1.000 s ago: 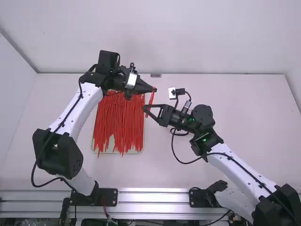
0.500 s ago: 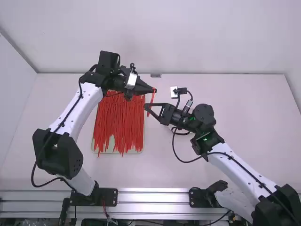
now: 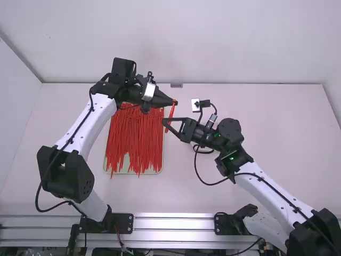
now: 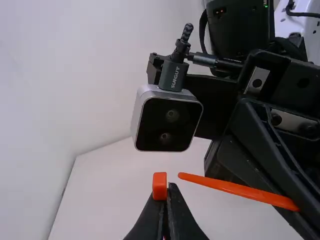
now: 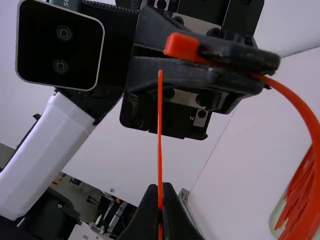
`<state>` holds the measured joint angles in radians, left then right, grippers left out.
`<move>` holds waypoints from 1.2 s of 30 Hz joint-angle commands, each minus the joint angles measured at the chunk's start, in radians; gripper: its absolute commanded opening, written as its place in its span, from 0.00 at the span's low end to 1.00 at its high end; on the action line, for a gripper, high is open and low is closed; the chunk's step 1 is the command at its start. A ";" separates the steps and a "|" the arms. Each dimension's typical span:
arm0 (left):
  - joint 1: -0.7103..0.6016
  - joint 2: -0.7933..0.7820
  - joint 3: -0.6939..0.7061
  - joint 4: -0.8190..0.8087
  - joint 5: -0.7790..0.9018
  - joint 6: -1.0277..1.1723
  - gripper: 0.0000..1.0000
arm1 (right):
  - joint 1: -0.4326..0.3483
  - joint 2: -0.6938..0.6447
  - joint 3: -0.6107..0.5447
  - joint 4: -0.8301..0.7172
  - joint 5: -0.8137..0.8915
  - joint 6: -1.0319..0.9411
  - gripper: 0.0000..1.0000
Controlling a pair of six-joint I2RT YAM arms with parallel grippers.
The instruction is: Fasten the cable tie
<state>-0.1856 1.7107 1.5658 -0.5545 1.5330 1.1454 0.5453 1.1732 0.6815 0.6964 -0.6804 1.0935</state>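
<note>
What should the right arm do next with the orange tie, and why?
Probably ease the right gripper forward so the tie's tail lines up with the head and enters it. The left gripper is shut on the head and the right gripper is shut on the tail. The tail's tip sits just beside the head, not yet through it.

The white bench (image 3: 277,122) runs back to a plain pale wall. Left of its middle lies a pale flat tray (image 3: 154,171), long side pointing away from the arms' bases. Loose red cable ties (image 3: 136,138) are heaped on it and cover nearly all of it. Their near tips are ragged, and a few overhang the tray's near edge. A small grey fitting (image 3: 176,85) sits at the far edge, well apart from the tray.
</note>
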 commanded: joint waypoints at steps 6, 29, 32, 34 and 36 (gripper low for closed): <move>-0.011 -0.038 -0.006 -0.002 0.038 0.034 0.01 | -0.003 0.000 0.024 0.002 0.001 0.002 0.00; -0.013 -0.053 -0.006 -0.017 0.038 0.108 0.01 | -0.002 0.000 0.024 0.022 -0.026 0.054 0.00; -0.014 -0.053 -0.006 -0.018 0.038 0.108 0.01 | -0.002 0.000 0.024 0.029 -0.026 0.054 0.00; -0.018 -0.053 -0.006 -0.023 0.038 0.108 0.01 | -0.002 0.000 0.024 0.029 -0.025 0.054 0.00; -0.017 -0.053 -0.006 -0.024 0.038 0.108 0.01 | -0.002 0.000 0.024 0.029 -0.025 0.054 0.00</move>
<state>-0.1890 1.6920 1.5658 -0.5724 1.5249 1.1984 0.5453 1.1736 0.6815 0.7181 -0.6991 1.1435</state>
